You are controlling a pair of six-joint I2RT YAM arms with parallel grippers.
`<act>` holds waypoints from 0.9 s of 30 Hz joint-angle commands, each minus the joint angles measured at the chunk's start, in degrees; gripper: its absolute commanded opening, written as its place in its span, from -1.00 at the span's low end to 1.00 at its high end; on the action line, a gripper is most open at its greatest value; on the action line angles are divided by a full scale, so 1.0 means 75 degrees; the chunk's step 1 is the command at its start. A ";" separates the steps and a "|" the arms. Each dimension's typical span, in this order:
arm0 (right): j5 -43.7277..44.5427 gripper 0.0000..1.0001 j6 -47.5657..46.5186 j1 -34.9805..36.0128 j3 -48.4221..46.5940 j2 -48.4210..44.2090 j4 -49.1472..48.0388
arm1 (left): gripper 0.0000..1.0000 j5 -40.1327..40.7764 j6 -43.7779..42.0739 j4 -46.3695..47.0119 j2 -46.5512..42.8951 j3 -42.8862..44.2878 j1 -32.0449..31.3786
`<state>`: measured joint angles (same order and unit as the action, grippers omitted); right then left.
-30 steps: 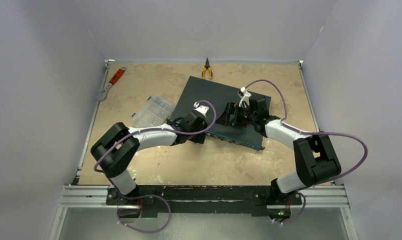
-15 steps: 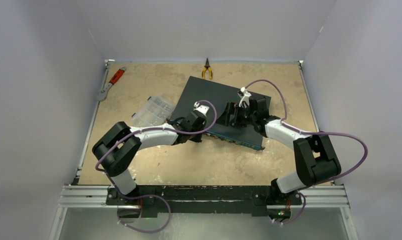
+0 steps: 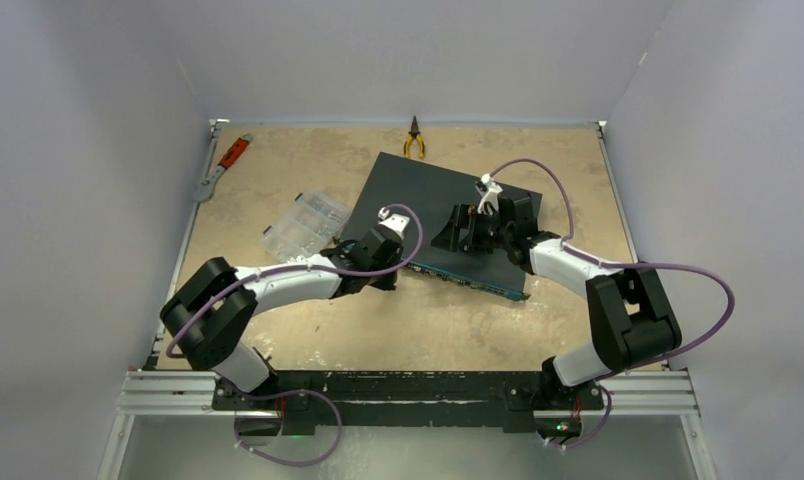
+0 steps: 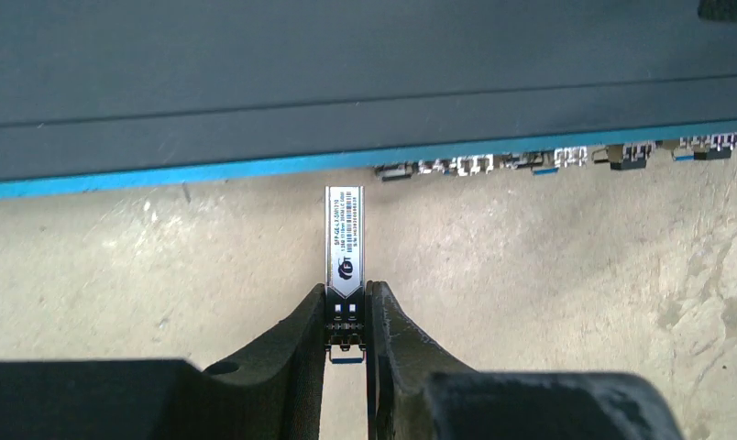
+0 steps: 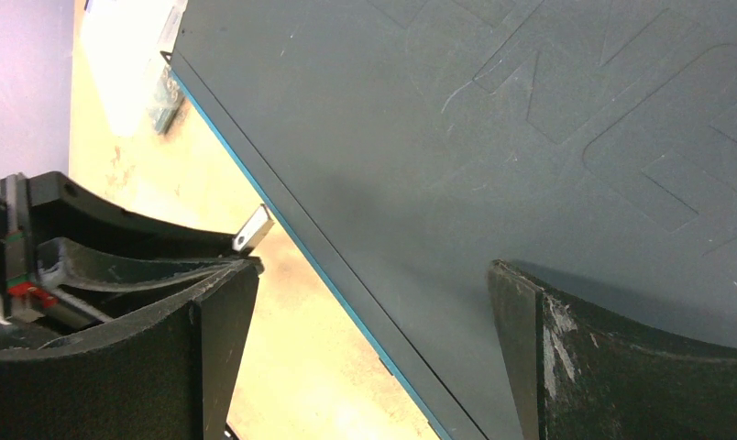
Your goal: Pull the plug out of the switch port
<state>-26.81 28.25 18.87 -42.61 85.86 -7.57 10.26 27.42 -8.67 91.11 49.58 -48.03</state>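
The switch (image 3: 428, 200) is a flat dark-teal box lying at an angle mid-table, its blue-edged port face (image 4: 566, 158) toward the arms. My left gripper (image 3: 388, 278) is shut on the plug (image 4: 344, 238), a slim silver labelled module. In the left wrist view the gripper (image 4: 346, 291) holds the plug clear of the switch (image 4: 346, 82), with bare table between its tip and the blue edge. My right gripper (image 3: 456, 232) is open and empty over the switch top (image 5: 493, 128), its jaws (image 5: 372, 270) both behind the front edge. The plug tip (image 5: 253, 227) also shows there.
A clear plastic compartment box (image 3: 303, 222) lies left of the switch. Yellow-handled pliers (image 3: 414, 140) lie at the back edge and a red-handled wrench (image 3: 223, 165) at the back left. Grey walls enclose the table on three sides.
My left gripper has drawn back to the left, away from the switch's port face, taking the plug with it. The right arm has stayed put.
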 commanded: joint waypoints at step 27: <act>-0.0023 0.97 -0.0122 0.0041 0.0020 0.0128 0.0354 | -0.40 0.1411 0.1801 -0.1870 -0.1466 -0.1306 -0.0007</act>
<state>-26.94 28.23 18.85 -42.61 85.89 -7.57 18.17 39.07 -20.69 81.12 40.01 -48.03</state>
